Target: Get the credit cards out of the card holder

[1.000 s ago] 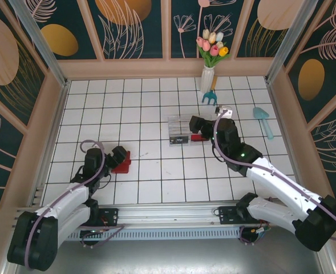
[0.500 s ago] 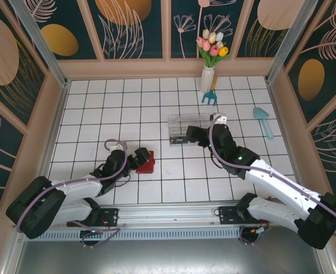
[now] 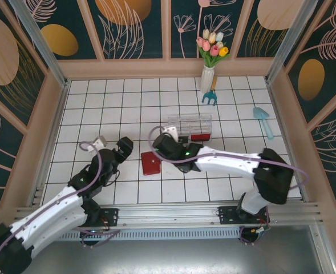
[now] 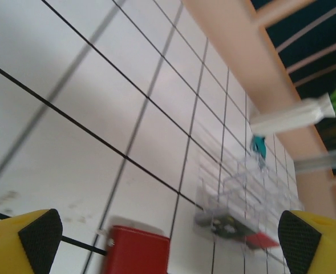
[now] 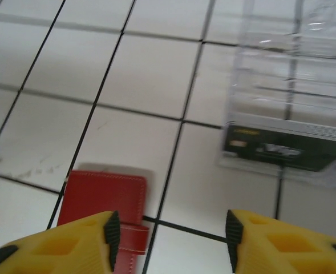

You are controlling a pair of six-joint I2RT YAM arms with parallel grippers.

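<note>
Left gripper [image 3: 124, 147]: released, jaws wide, empty, just left of the card holder [image 3: 150, 163]. The holder lies flat on the tiles, folded shut, no card showing. Right gripper [image 5: 170, 237] hovers at its far-right corner, fingers apart, nothing between. Further right, the clear box [image 3: 189, 128] has a dark card [image 5: 282, 151] inside. My read: holder closed again, so extraction is at least partly done.

Blurred clear box [image 4: 242, 194], contents perhaps cards; card holder [image 4: 136, 251] cropped below.
</note>
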